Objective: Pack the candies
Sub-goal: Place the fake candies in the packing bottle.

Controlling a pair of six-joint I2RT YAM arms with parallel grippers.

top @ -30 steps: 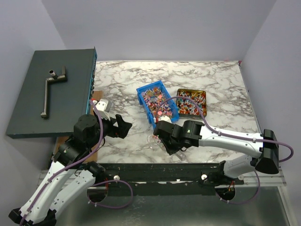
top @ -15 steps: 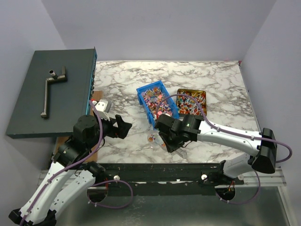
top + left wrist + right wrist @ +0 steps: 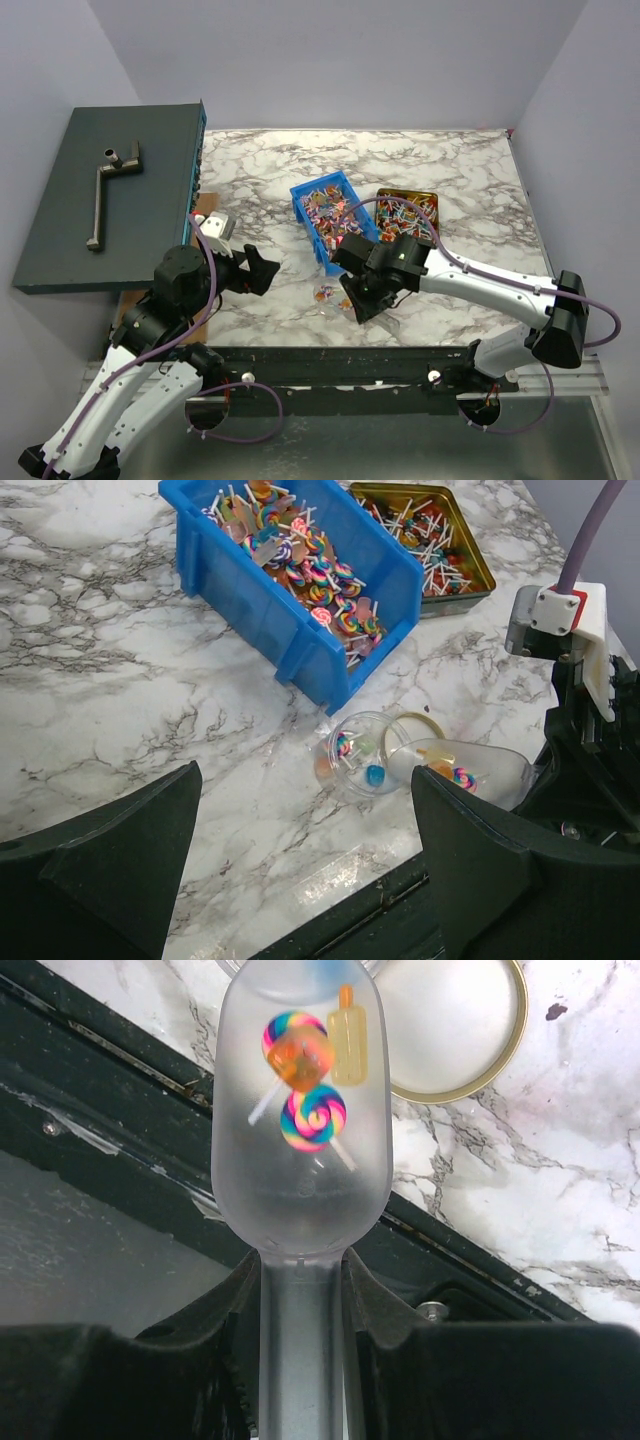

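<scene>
A bin (image 3: pixel 250 610) of candies (image 3: pixel 300 555) is set just left of a tin (image 3: pixel 462 598), and before it a jar (image 3: pixel 352 765), a lid (image 3: pixel 418 725) and a scoop (image 3: pixel 300 1160) are grouped.

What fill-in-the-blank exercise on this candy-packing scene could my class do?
1. The right gripper grips the handle of a clear ____ carrying a few candies.
2. The plastic bin full of candies is ____.
3. The left gripper has its jaws standing ____, holding nothing.
Missing words: scoop; blue; open.
</scene>
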